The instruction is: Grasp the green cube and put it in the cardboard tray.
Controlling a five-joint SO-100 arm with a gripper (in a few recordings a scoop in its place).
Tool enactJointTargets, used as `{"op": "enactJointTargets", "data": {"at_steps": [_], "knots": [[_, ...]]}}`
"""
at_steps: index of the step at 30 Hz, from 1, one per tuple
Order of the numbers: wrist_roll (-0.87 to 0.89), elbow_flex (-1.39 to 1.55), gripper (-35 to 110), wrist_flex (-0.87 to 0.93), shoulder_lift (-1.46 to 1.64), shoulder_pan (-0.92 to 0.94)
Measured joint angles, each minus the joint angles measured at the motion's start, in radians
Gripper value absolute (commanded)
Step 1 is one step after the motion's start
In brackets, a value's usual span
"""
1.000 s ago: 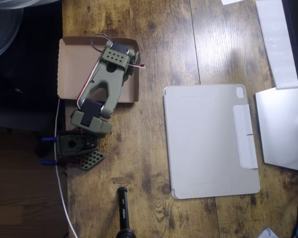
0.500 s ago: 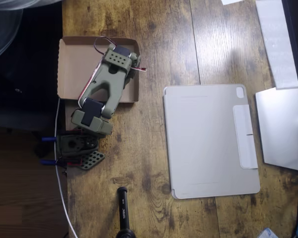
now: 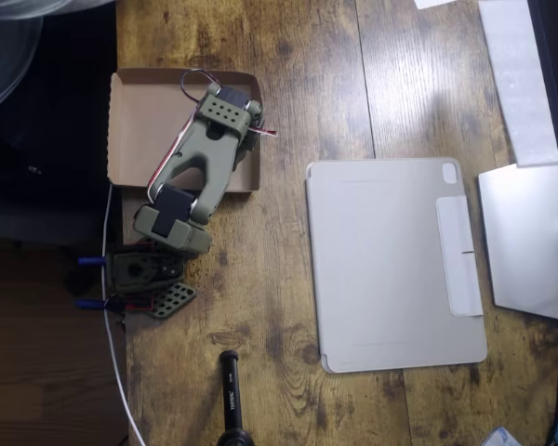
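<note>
Overhead view. Olive-green arm [image 3: 197,167] reaches from its base [image 3: 149,279] at the table's left edge up over the cardboard tray [image 3: 144,116]. Arm's upper links and wrist cover the tray's right half; wrist block w/ a grid of holes sits over the tray's upper-right part, close to the right rim.

Gripper [image 3: 246,125]: hidden under the wrist from this angle, only a bit of dark fingers peeks out at the tray's right rim. Can't tell if the claw is spread, pressed together or pinching anything.

Green cube: can't locate it; whatever lies beneath the wrist is covered. Left half of tray floor is visible, bare brown cardboard.

Red and black wires loop above the wrist, over the tray's top rim area.

Tray lies at upper left of the wooden table [image 3: 288,269], its left rim at the table edge. Grey tablet cover [image 3: 391,265] lies flat, well apart to the right of tray. Black cylindrical object [image 3: 231,395] at bottom edge, centre-left. White cable [image 3: 114,344] runs down the table's left edge past the base.
</note>
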Motion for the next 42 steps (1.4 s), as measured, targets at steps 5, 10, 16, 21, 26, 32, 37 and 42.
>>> {"op": "enactJointTargets", "data": {"at_steps": [5,10,16,21,26,32,37,42], "knots": [[-0.005,0.000,26,0.003,0.000,0.000],[-0.015,-0.008,25,0.003,-0.002,0.000],[-0.051,-0.091,25,0.064,-0.003,0.029],[-0.087,-0.181,26,0.129,-0.003,0.058],[-0.126,-0.230,25,0.178,-0.002,0.115],[-0.146,-0.232,25,0.175,-0.003,0.202],[-0.179,-0.232,25,0.158,0.000,0.265],[-0.224,-0.227,25,0.132,0.000,0.348]]}}
